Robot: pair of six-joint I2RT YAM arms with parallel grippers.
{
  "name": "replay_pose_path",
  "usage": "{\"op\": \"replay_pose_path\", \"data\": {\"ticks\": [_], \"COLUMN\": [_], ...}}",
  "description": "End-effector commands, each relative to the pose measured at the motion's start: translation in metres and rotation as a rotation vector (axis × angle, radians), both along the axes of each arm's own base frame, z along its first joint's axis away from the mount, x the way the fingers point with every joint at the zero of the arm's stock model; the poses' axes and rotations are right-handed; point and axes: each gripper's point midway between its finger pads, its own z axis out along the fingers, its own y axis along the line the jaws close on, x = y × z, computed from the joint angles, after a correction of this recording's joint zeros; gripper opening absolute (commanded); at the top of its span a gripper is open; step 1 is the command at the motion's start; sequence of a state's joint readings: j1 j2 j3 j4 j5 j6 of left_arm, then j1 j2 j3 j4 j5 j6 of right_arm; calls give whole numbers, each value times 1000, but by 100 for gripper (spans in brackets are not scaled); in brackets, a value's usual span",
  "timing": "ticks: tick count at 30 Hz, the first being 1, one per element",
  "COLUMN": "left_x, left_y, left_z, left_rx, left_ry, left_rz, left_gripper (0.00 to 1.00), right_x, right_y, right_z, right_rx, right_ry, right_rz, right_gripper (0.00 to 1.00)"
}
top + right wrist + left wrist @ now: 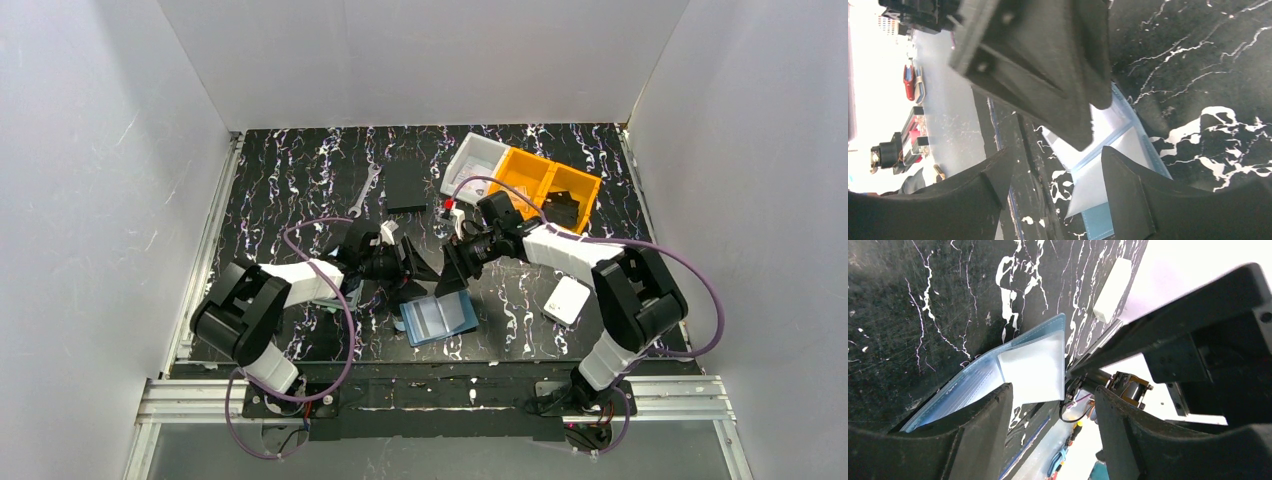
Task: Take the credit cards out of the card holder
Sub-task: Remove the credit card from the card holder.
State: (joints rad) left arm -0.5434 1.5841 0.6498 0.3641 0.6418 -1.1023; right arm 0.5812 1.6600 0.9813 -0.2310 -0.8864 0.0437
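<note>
I have the card holder (438, 318) lying spread open on the bench (300, 170), pockets facing up, just below and between my two arms. That suits me: opened flat, the clear pockets can be reached from above instead of from the side.

The left pincer (408, 262) hangs over the holder's left half, released, fingers apart with nothing between them. Through its gap, in the left wrist view, I look slantwise at a pale panel and the blue border. The right pincer (452, 268) faces it from the other side, also released and empty, tips pointing at the left pincer's tips. The two stand close together, nearly nose to nose, above the fold.

I can't pick out the credit cards as separate things. The pale rectangles under the plastic may be cards in their pockets, or only the holder's own panels. No card lies clearly apart on the bench beside either pincer.

My judgement: one pincer will have to pin the holder down while the other pinches a card edge, or the whole booklet will lift.
</note>
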Motion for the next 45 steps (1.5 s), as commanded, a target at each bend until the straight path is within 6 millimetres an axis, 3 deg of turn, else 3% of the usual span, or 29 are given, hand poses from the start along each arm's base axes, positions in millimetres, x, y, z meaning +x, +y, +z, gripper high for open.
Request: {"op": "replay_pose_path", "data": {"ticks": [1,5,8,13,19,30,39,45], "left_x": [1,3,3,5,-8,-50,-60,-60], "left_y": [-9,-6,1,25,54,53,37,38], "left_z": [4,8,13,23,34,33,15,5], "left_rx": [-12,-3,32,151,190,35,31,54], "left_ry": [2,-47,-118,-248,-343,-245,-172,-153], "left_rz": [2,7,-4,33,119,103,54,63], "left_gripper": [59,59,59,59,59,57,57,57], "right_x": [-9,-19,-34,-52,-38,-23,-15,-11], "right_y": [1,-2,-1,4,7,11,5,1], "right_z": [26,38,41,22,-6,-47,-71,-80], "right_rx": [88,132,156,93,-10,-168,-273,-320], "right_ry": [-76,-140,-191,-260,-215,-107,-76,-78], "right_rz": [56,98,139,147,34,-28,-70,-85], "right_gripper": [73,73,63,36,19,18,19,18]}}
